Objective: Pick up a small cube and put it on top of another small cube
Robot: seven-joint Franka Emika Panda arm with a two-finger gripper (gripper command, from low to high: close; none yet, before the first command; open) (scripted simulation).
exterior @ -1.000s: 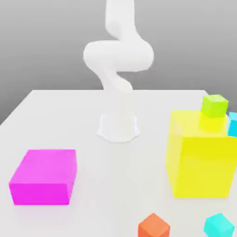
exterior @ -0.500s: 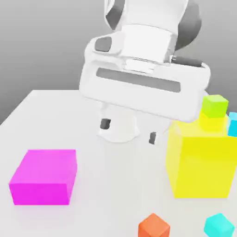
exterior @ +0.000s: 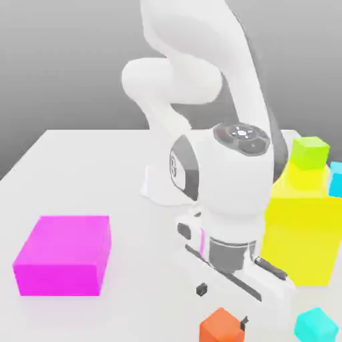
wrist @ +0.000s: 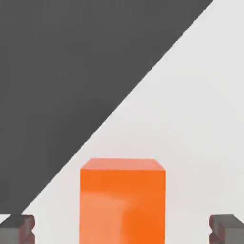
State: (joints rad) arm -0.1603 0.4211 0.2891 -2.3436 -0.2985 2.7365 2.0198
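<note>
While the hand (exterior: 222, 306) is held wide open astride the orange cube (exterior: 221, 327), nothing is gripped. If it is closed off-centre, the cube could be pushed along the desk (exterior: 80, 160); finger depth is seemingly shallow.

White table (exterior: 87, 167), seemingly grey backdrop (exterior: 67, 60)

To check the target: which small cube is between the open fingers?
The orange cube, between the gripper fingers; the cyan cube lies aside, the green cube sits high.
</note>
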